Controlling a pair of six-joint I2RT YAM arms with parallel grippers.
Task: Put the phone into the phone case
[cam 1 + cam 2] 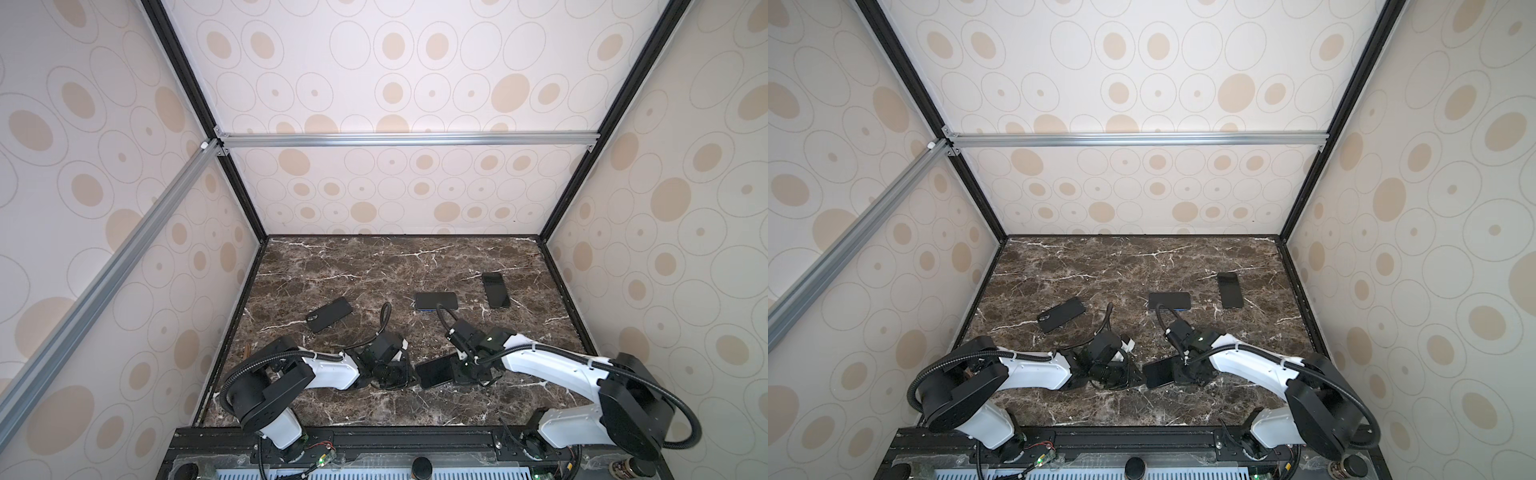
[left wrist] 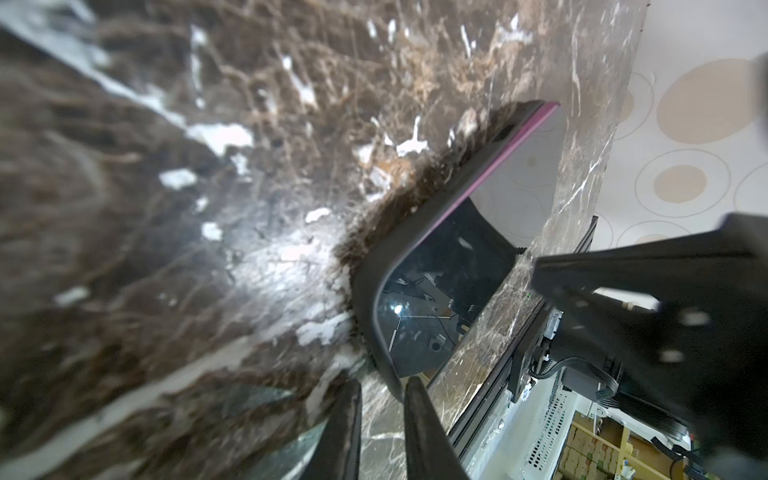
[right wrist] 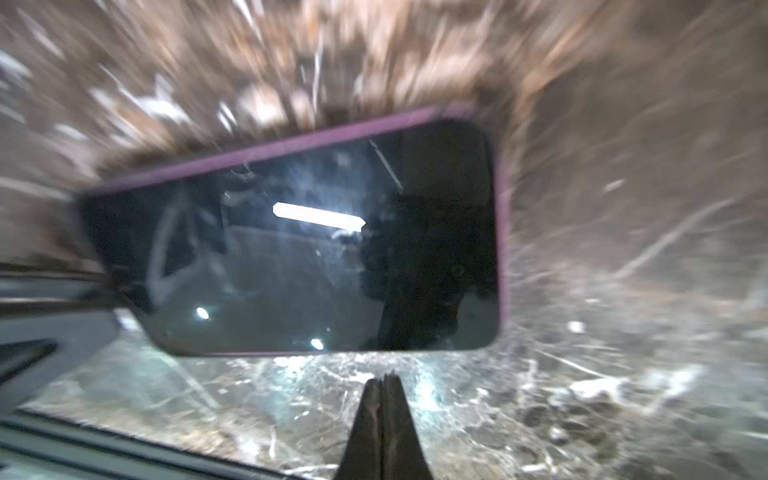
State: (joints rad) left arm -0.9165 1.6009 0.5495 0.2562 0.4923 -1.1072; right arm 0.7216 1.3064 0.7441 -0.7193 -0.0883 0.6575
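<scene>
The phone lies screen up on the marble near the front, between my two grippers. It has a purple rim and a dark glass face. In the left wrist view the dark phone case wraps round one end of the phone, with the purple edge standing above the case rim. My left gripper is narrowly closed on the case's corner rim. Beside the phone's long edge is my right gripper, shut and empty.
Three more dark phones or cases lie farther back: one with a camera bump, one with a blue edge and one at the right. The black frame rail runs along the front.
</scene>
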